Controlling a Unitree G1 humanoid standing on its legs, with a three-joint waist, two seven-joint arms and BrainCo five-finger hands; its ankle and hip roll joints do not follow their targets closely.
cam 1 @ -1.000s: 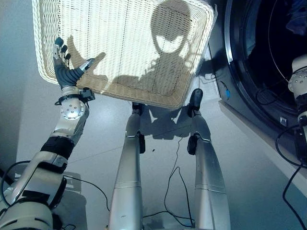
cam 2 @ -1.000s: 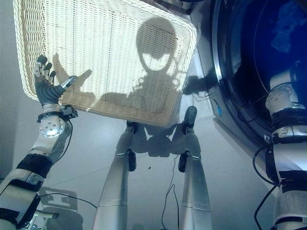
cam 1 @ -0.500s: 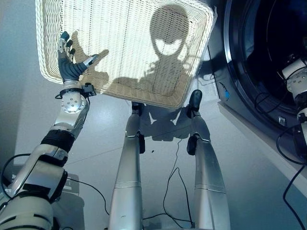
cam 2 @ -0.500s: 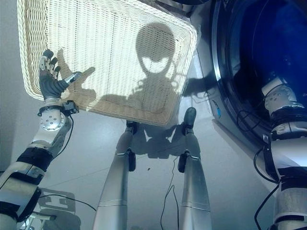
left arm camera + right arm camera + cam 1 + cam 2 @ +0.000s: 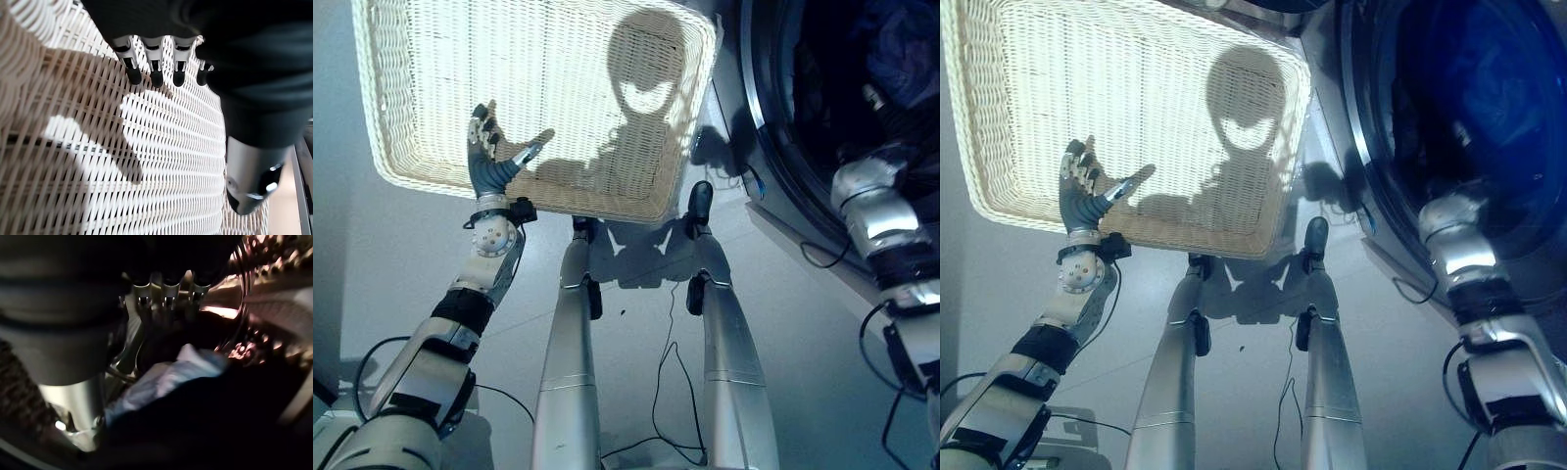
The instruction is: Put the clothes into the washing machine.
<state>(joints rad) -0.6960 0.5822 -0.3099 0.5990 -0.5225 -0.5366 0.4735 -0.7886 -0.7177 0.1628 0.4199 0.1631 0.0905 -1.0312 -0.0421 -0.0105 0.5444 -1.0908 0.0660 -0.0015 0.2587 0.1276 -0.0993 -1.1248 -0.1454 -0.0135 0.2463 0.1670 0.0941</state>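
The white wicker basket (image 5: 587, 204) lies on the floor, and I see no clothes in it. My left hand (image 5: 489, 162) hovers over its near rim, open, with fingers (image 5: 154, 68) spread above the weave. My right forearm (image 5: 876, 220) reaches into the dark mouth of the washing machine (image 5: 773, 166). In the right wrist view my right hand (image 5: 164, 296) is inside the metal drum (image 5: 234, 289) with its fingers straight. A pale blue-white cloth (image 5: 171, 377) lies just past the palm. A blue cloth (image 5: 901, 54) shows deep in the drum.
The washer's round door ring stands right of the basket, a narrow strip of grey floor (image 5: 724, 147) between them. Open grey floor (image 5: 391, 255) spreads to the left of the basket.
My right arm has shifted inside the drum. My left hand has drifted inward along the basket's near rim. The head camera has turned right.
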